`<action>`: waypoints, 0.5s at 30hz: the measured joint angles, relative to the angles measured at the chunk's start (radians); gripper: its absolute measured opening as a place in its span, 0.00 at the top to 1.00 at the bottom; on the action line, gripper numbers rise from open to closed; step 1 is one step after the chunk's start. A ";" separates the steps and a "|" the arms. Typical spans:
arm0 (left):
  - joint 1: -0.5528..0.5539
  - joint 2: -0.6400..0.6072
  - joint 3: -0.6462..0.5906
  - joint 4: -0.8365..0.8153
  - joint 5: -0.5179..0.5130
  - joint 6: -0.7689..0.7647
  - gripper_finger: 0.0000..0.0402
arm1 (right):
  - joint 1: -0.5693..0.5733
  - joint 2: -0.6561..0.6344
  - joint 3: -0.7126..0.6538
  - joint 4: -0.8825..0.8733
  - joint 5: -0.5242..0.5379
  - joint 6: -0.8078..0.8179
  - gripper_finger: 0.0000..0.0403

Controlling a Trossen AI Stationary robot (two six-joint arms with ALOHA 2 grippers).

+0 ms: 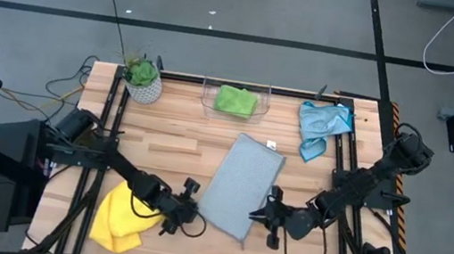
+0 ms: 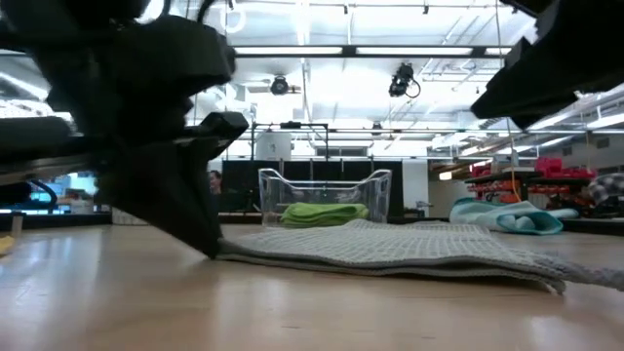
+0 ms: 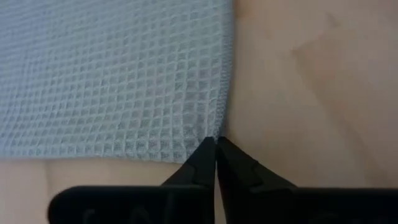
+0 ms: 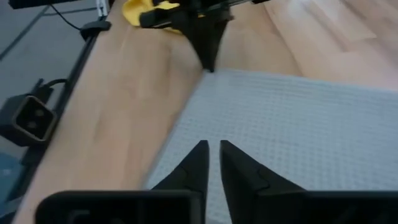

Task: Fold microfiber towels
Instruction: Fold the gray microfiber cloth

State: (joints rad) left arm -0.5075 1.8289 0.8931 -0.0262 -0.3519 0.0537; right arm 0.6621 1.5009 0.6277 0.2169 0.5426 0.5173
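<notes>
The pale grey towel (image 1: 241,186) lies folded flat on the table's middle, and also shows in the low view (image 2: 390,246). My left gripper (image 1: 193,212) is shut at the towel's near left corner. My right gripper (image 4: 213,152) hangs above the towel's right side (image 1: 268,207), its fingers a narrow gap apart and holding nothing. The yellow towel (image 1: 119,217) lies bunched at the near left. The light blue towel (image 1: 321,123) lies crumpled at the far right. The green towel (image 1: 235,100) lies in the clear bin. My left gripper has its two fingertips closed together on the grey towel's near left corner (image 3: 214,134). One layer or several, I cannot tell. The fingers slant down from the table's left (image 4: 208,59). The towel lies flat and slack on the table.
A clear plastic bin (image 1: 209,99) stands at the far middle and a potted plant (image 1: 142,78) at the far left. Black frame rails run along both table sides. Bare wood lies between the towel and the bin.
</notes>
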 joint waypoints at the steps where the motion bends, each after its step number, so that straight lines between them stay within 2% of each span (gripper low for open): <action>1: 0.001 0.002 0.012 -0.003 -0.004 -0.018 0.96 | 0.008 0.000 0.002 -0.003 0.000 0.014 0.85; 7: 0.001 0.001 0.127 -0.018 0.010 -0.123 0.98 | 0.044 0.035 0.083 -0.077 0.029 0.044 0.69; 15: 0.001 -0.001 0.256 -0.095 0.037 -0.244 0.99 | 0.050 0.223 0.334 -0.355 0.053 0.118 0.52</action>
State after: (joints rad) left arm -0.5068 1.8282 1.1488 -0.1209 -0.3149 -0.1905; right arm 0.7122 1.7242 0.9619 -0.1380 0.5957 0.6353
